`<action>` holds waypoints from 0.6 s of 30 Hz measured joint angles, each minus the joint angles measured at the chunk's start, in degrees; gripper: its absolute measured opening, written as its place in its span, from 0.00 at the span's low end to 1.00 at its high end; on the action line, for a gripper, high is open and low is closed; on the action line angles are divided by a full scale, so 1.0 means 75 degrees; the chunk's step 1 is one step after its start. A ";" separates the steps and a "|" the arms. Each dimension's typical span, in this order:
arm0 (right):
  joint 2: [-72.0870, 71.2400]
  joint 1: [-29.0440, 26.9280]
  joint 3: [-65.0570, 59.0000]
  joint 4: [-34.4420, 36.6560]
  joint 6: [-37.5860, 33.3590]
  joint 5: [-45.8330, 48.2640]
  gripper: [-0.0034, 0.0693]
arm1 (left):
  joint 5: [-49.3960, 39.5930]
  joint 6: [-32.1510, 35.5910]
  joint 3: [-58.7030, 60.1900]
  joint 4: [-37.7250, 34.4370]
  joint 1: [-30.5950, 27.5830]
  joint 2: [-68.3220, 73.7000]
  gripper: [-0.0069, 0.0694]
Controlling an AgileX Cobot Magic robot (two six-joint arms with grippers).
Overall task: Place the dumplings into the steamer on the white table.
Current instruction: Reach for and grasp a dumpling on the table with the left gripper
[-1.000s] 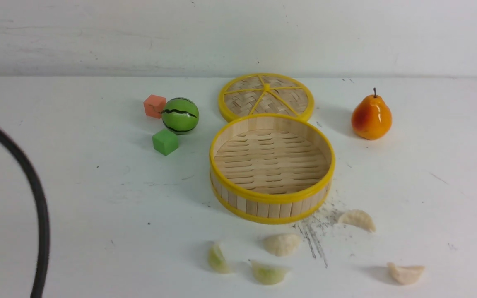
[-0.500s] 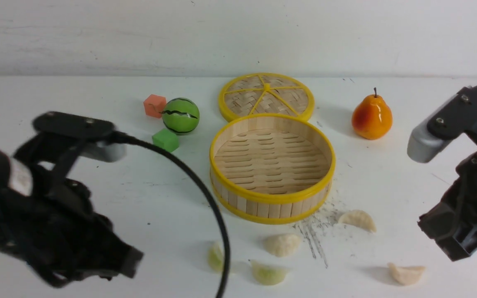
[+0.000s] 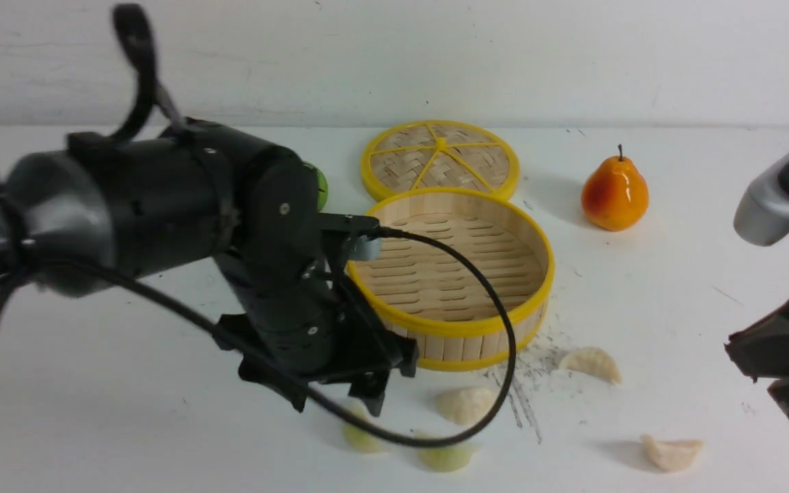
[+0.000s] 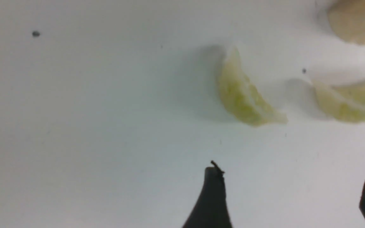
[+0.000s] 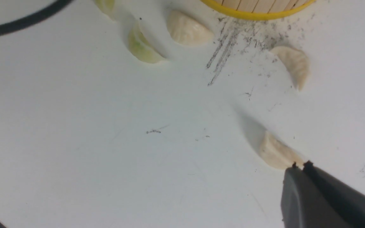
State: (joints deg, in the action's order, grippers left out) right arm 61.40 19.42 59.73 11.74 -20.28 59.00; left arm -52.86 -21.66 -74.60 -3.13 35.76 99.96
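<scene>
Lying near left hand (image 4: 293, 167): green dumpling (image 4: 246, 95)

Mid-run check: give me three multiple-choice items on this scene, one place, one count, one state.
1. Where is the lid? A) on the white table beyond the steamer B) on top of it C) under it
2. How many dumplings are in the steamer? A) five B) two C) none
3. The left gripper is: A) shut B) open C) shut on a dumpling
Answers: 1 A, it lies flat behind the far rim; 2 C, all five lie on the table; 3 B, its fingertips stand apart near a green dumpling.
</scene>
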 joint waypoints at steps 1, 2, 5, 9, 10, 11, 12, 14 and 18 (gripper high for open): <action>-0.0012 0.0000 0.0000 -0.0007 0.0000 0.0007 0.05 | 0.0020 -0.0169 -0.0203 0.0008 0.0000 0.0263 0.87; -0.0021 0.0000 0.0000 -0.0007 0.0000 0.0006 0.05 | 0.0038 -0.0276 -0.0320 0.0027 0.0000 0.0517 0.88; -0.0024 0.0000 0.0000 -0.0007 0.0000 0.0039 0.05 | 0.0085 -0.0585 -0.0603 0.0081 0.0000 0.1187 0.88; -0.0024 0.0000 0.0000 -0.0007 0.0000 0.0086 0.05 | 0.0091 -0.0817 -0.0659 0.0145 0.0000 0.1724 0.81; -0.0024 0.0000 0.0000 -0.0007 0.0000 0.0087 0.05 | 0.0085 -0.0853 -0.0659 0.0148 0.0000 0.1844 0.78; -0.0024 0.0000 0.0000 -0.0007 0.0000 0.0087 0.05 | 0.0085 -0.0880 -0.0659 0.0155 0.0000 0.1986 0.72; -0.0024 0.0000 0.0000 -0.0007 0.0000 0.0087 0.05 | 0.0085 -0.0880 -0.0659 0.0155 0.0000 0.1999 0.71; -0.0024 0.0000 0.0000 -0.0007 0.0000 0.0080 0.06 | 0.0043 -0.0880 -0.0699 0.0215 0.0000 0.2047 0.57; -0.0024 0.0000 0.0000 -0.0007 0.0000 0.0054 0.06 | -0.0051 -0.0722 -0.0724 0.0313 -0.0007 0.2049 0.32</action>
State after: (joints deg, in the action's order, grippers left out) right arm 61.22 19.42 59.73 11.68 -20.28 59.41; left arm -53.24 -27.08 -80.03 -0.78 35.71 115.33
